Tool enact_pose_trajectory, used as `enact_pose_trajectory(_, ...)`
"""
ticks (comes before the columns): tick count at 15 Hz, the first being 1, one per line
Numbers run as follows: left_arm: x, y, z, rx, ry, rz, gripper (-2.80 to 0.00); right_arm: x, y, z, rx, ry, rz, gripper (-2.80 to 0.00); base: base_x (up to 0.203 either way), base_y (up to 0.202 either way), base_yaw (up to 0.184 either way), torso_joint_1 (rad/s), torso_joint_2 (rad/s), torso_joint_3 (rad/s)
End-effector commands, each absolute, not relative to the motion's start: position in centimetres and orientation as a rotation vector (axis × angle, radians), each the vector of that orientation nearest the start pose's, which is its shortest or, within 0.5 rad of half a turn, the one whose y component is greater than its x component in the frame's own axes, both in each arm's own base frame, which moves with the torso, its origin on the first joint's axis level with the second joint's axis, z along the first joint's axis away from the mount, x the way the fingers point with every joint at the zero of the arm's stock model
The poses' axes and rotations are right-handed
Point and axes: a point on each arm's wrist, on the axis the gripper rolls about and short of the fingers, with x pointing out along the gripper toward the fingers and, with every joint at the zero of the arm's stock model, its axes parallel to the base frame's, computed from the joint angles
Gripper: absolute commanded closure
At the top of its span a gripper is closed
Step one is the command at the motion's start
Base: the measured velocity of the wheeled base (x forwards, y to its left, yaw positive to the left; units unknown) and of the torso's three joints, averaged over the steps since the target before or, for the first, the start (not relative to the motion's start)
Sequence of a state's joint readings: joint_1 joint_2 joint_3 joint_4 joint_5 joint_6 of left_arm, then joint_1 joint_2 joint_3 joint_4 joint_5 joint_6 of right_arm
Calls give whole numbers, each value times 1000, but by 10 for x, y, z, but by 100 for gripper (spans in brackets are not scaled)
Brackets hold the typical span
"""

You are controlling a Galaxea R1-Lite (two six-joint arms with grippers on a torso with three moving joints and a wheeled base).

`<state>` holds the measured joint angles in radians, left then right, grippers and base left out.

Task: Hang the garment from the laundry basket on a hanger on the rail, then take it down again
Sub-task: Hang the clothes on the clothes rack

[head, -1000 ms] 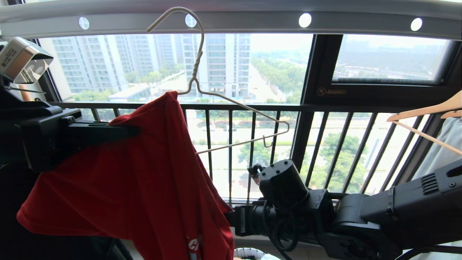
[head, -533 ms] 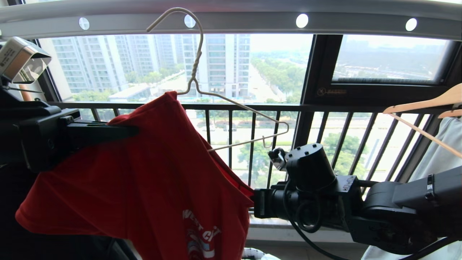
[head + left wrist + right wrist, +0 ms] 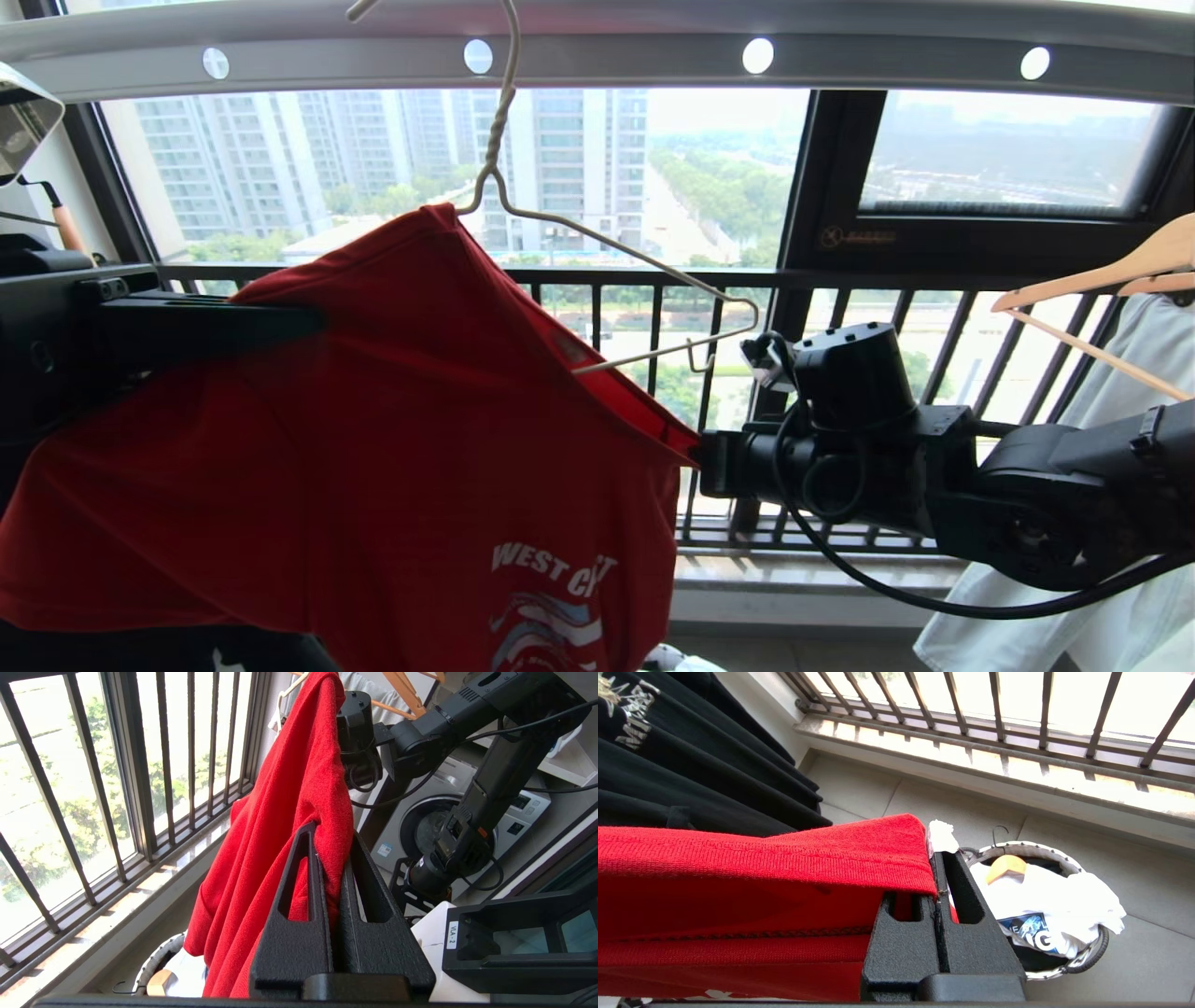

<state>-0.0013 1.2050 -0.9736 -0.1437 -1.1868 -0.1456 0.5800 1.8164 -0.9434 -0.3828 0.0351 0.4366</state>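
Note:
The red garment (image 3: pixel 401 448) is draped over the left half of the cream wire hanger (image 3: pixel 607 245), whose long hook reaches up past the grey rail (image 3: pixel 896 58). My left gripper (image 3: pixel 313 327) comes in level from the left and is shut on a fold of the garment (image 3: pixel 280 812). My right gripper (image 3: pixel 697 459) reaches in from the right and is shut on the garment's edge (image 3: pixel 784 858). The cloth is stretched between them, with its "WEST C" print showing. The laundry basket (image 3: pixel 1069 857) stands on the floor below, holding white clothes.
A black railing (image 3: pixel 934 280) of vertical bars runs along the window behind. Wooden hangers (image 3: pixel 1092 280) with a pale garment (image 3: pixel 1148 392) hang at the right. Black garments (image 3: pixel 691 765) hang beside the red one. A washing machine (image 3: pixel 420 826) stands behind the right arm.
My right gripper has shut on the garment's edge and moved up and to the right, spreading the cloth so that the print shows. The hanger has risen against the rail.

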Motion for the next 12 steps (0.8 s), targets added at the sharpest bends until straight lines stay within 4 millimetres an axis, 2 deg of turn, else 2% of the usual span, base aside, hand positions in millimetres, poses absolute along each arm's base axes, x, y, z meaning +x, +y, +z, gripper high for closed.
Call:
enact_pose_trajectory(1, 162, -22, 308, -174, 153, -1197, 0, 289, 176, 166, 300, 563, 462, 0, 0, 0, 0, 0, 0, 0)
enact_pose_trajectory(6, 162, -24, 307, -176, 158, -1210, 0, 302, 163, 180, 284, 500, 435, 0, 0, 0, 0, 0, 0, 0)
enact_pose_trajectory(12, 161, -30, 305, -184, 174, -1244, 0, 309, 156, 184, 267, 477, 420, 0, 0, 0, 0, 0, 0, 0)
